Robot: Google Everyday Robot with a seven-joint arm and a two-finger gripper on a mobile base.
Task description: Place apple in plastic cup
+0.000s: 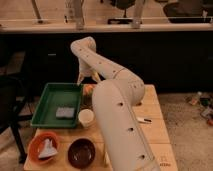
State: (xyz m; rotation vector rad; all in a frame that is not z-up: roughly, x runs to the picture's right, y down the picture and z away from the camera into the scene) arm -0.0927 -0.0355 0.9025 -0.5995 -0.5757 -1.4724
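Note:
The apple, small and orange-red, shows at the far side of the wooden table, just right of the green tray. My gripper hangs down from the bent white arm right above the apple; it does not touch the fruit. The cream-white plastic cup stands upright nearer the camera, in front of the apple and by the tray's near right corner. My thick white arm covers the middle of the table.
A green tray holds a grey sponge on the left. An orange bowl with a white object and a dark brown bowl sit at the front edge. A small pen lies on the right. A dark counter runs behind.

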